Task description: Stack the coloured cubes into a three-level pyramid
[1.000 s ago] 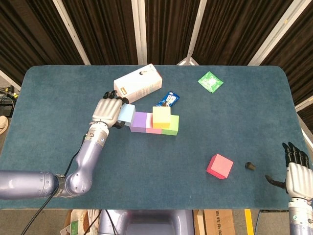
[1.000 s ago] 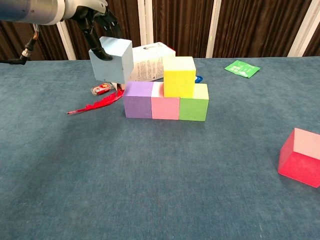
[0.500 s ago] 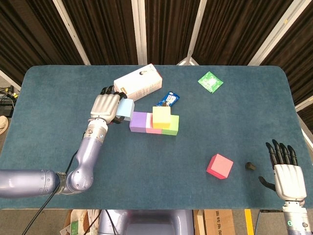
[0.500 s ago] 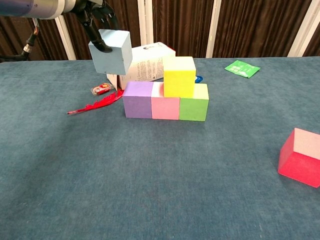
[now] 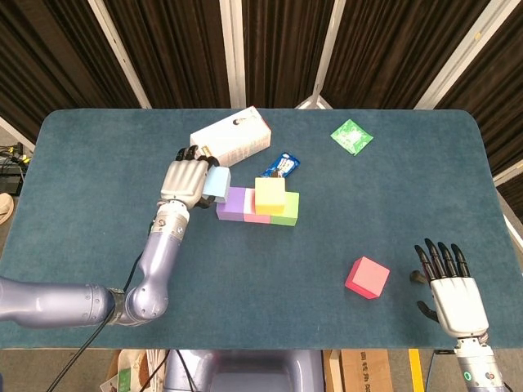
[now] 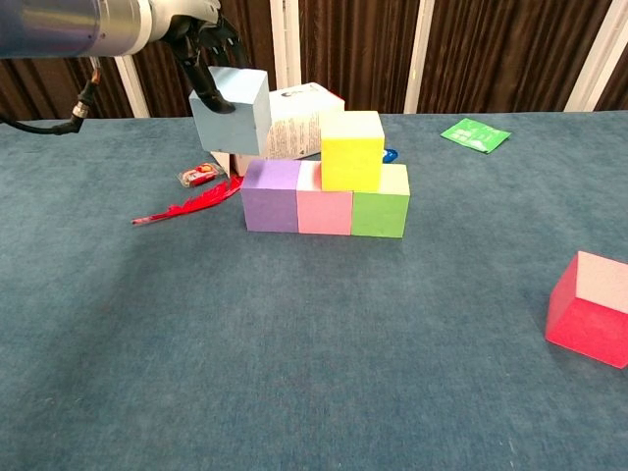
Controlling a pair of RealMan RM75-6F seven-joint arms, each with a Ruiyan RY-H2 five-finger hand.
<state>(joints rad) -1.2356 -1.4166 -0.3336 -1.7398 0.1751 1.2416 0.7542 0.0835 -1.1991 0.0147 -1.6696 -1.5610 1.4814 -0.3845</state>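
— While the left hand [image 5: 186, 180] grips the blue cube [image 6: 232, 110] in the air, where does it hang?
— Just above and left of the purple cube [image 6: 272, 195], not touching it. Tilted a little. Thumb and fingers grip its near and far sides.
— Base row?
— Purple, pink cube [image 6: 325, 210], green cube [image 6: 381, 208], side by side and touching on the surface [image 6: 294, 343]. Yellow cube [image 6: 351, 149] sits on top, over the pink-green seam.
— Red cube [image 5: 367, 277]?
— Alone, well apart from the row, toward the right near edge. Tilted corner-on in the head view.
— Right hand [image 5: 452, 290]?
— Empty, fingers spread apart, just right of the red cube, not touching. It is held in the air, clear of the surface.
— Clutter?
— White box [image 5: 231, 138] behind the row, blue packet [image 5: 283, 164] beside it, green packet [image 5: 351, 135] farther right. Red feather [image 6: 186, 207] and small wrapper [image 6: 198, 176] left of the purple cube.
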